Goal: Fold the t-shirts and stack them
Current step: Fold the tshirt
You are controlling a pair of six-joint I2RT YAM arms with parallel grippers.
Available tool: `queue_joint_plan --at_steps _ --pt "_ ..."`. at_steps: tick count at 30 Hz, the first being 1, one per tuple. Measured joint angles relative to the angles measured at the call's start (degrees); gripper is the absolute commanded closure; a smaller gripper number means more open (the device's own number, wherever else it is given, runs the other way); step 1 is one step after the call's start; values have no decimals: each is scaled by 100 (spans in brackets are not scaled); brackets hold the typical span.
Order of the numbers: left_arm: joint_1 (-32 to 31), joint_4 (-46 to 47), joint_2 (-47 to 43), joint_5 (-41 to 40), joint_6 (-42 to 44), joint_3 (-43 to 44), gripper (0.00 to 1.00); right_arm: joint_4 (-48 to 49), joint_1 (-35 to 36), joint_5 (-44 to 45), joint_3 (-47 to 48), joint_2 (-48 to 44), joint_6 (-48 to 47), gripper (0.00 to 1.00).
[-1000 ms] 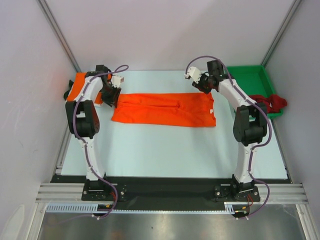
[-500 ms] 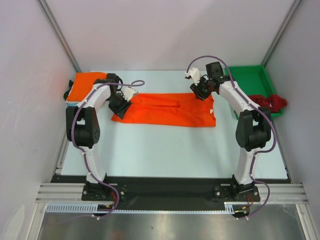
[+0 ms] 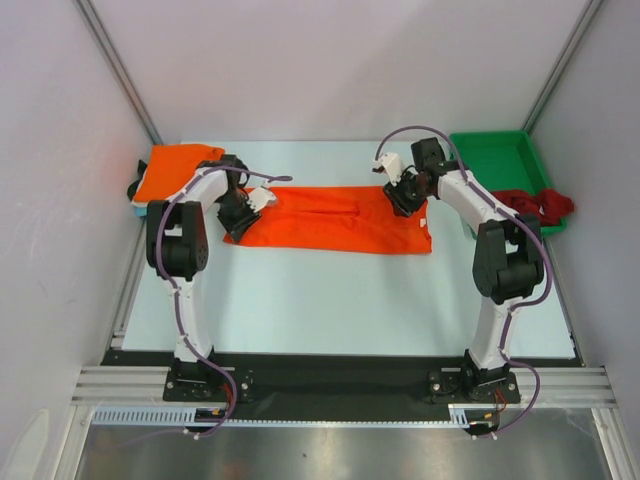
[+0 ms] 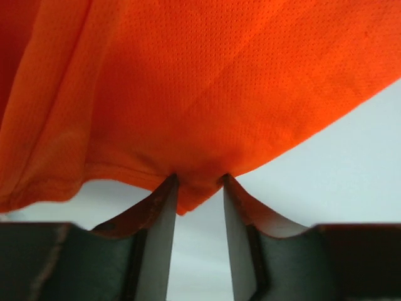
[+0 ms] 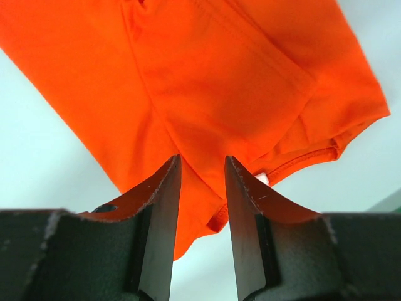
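Pale table [image 3: 330, 300] in a white-walled cell, arm bases at the near edge.

- Spread orange t-shirt [image 3: 330, 222] lies flat mid-table, already narrowed to a long strip. Its long axis runs left-right, square to both arms.
- Key relation: one arm at each short end, so each end has its own nearer arm. The strip runs between the two tools, so I'd guess the next fold brings one end over toward the other.
- Left gripper [image 3: 240, 210] is on the strip's left end. In the wrist view, the left gripper [image 4: 195, 188] has its jaws narrowly apart. A corner of hem hangs in the gap with table visible below it, so it doesn't look clamped.
- Right gripper [image 3: 407, 200] is at the far right corner. In its wrist view, the right gripper [image 5: 200, 179] shows the same narrow gap, with cloth lying across it below the tips. No pinch that I can see.
- Further back: folded orange t-shirt [image 3: 178, 165] at far left, green tray [image 3: 495, 160] at far right, dark red t-shirt [image 3: 540, 205] bunched in the tray, over its right rim.

Change over the last second: the left tool moved toward the near edge and down at the strip's end. The right tool came in from behind the corner onto the cloth. The strip hasn't shifted.
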Motion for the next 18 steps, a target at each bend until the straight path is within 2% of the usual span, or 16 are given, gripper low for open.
queue_joint_plan --at_steps 1,2,4,8,13,18 --pt "0 -4 70 -4 17 39 65 -2 13 13 -39 -22 -11 61" --pt "0 -9 114 -17 44 59 76 -2 26 26 -70 -46 -17 61" --pt "0 -15 133 -52 90 94 90 2 55 61 -94 -70 -26 61" --pt "0 -37 125 -39 188 50 100 59 72 197 -111 -74 -17 61" --pt "-2 160 -201 -4 192 -470 100 227 33 387 -46 96 101 61" --pt "-37 245 -640 48 186 -1165 99 275 -118 525 592 916 264 61"
